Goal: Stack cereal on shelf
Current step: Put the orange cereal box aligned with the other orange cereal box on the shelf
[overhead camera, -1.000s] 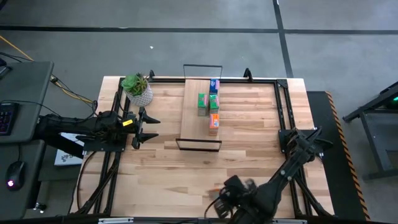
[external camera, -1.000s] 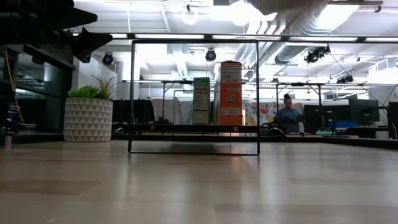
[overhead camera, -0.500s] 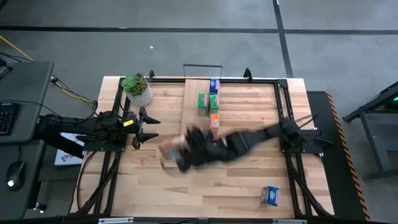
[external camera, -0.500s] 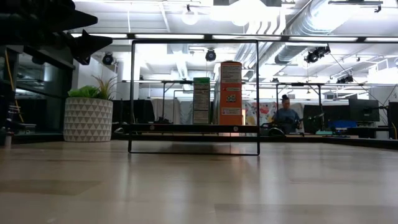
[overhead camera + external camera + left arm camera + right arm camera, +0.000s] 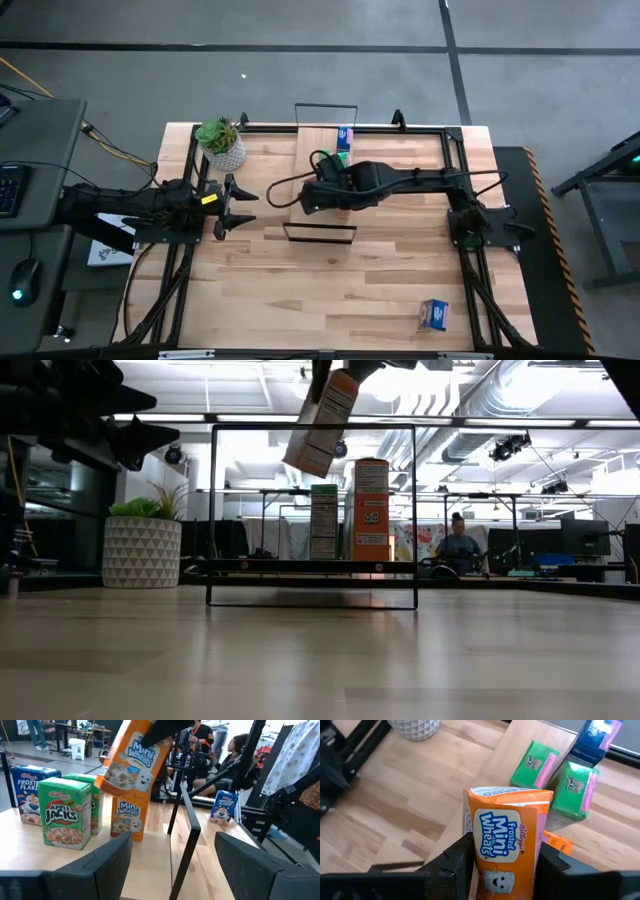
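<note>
From above, the slatted light-wood table (image 5: 390, 250) carries the shelf (image 5: 316, 200), a long pale plank with thin black wire loops at its ends, and the right arm reaches across it so that the right gripper (image 5: 318, 192) sits over the plank; half a second ago that arm was a blur sweeping over the bare table short of the shelf's near end. A blue Frosted Flakes box (image 5: 434, 314) lies alone near the table's front edge, well apart from the shelf, and another blue box (image 5: 345, 134) stands at the plank's far end. The left gripper (image 5: 232, 203) waits at the table's left side, its dark fingers spread, beside a potted plant (image 5: 222, 143) in a white faceted pot. From table height, an orange Frosted Mini-Wheats box (image 5: 322, 422) hangs tilted above the wire frame, where half a second ago nothing hung; below it on the plank an Apple Jacks box (image 5: 324, 522) and a second orange box (image 5: 371, 509) stand upright, side by side. The left wrist view shows glossy printed cardboard: the tilted orange box in the air above and apart from the standing row on smooth wood. In the right wrist view, the right gripper's fingers (image 5: 458, 860) pinch the orange box by its two narrow sides, over the plank near two green boxes.
</note>
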